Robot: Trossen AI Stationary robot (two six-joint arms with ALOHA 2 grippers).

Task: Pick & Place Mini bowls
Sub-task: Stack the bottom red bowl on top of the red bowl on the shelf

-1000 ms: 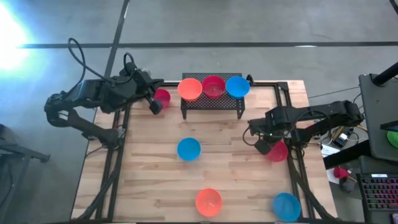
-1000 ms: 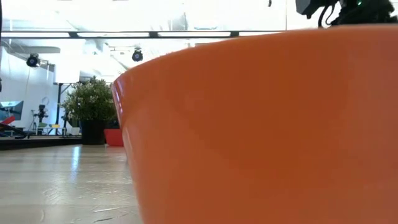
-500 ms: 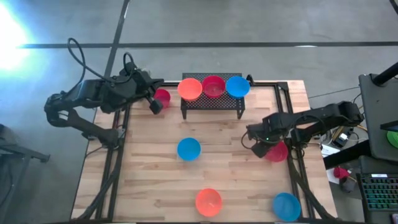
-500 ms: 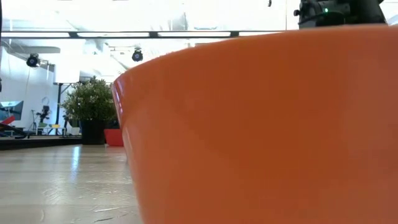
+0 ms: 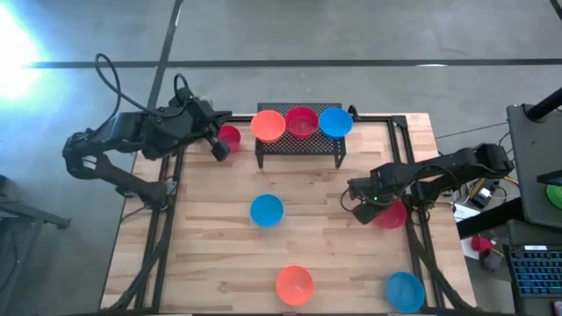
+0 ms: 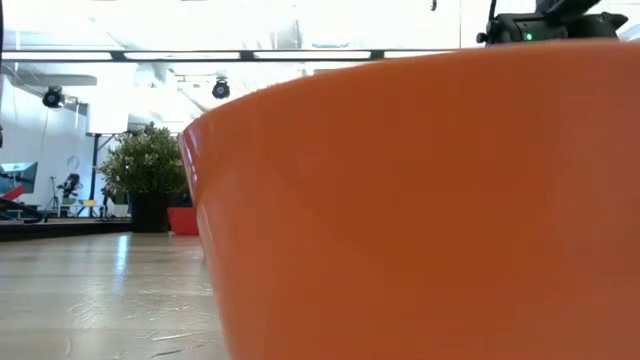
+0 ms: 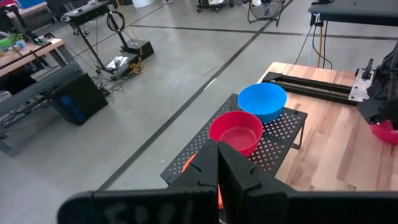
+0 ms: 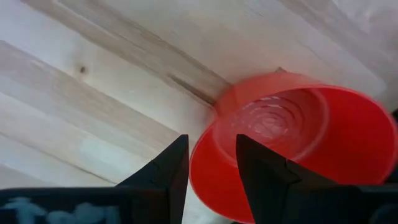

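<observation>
While the table (image 5: 219, 246) of pale wooden planks fills the middle of the high view, grey concrete floor surrounds it, with a dark line across the upper part of the frame. At table height the room behind looks bright, and a bushy potted plant (image 6: 148, 175) stands at the left of that frame (a big orange wall of plastic, very near the camera, hides most of the rest).

A black wire-mesh rack (image 5: 299, 143) stands at the upper middle of the table and carries three glossy round mini bowls: the orange bowl (image 5: 268, 125), the crimson bowl (image 5: 301, 121) and the blue bowl (image 5: 335, 122), side by side. On the bare wood lie a second blue bowl (image 5: 266, 210) in the middle, a second orange bowl (image 5: 294, 285) at the lower middle and a third blue bowl (image 5: 404, 290) at the lower right. All are smooth, plain and of the same size.

The right gripper (image 5: 363, 209) is at the right edge of the table, and its two dark fingers (image 8: 163, 171) stand apart on both sides of the rim of a red bowl (image 8: 292, 146), one finger inside and one outside; whether they press it I cannot tell. The left gripper (image 5: 218, 147) waits at the upper left of the table, fingers pressed together and empty, high above the wood.
</observation>
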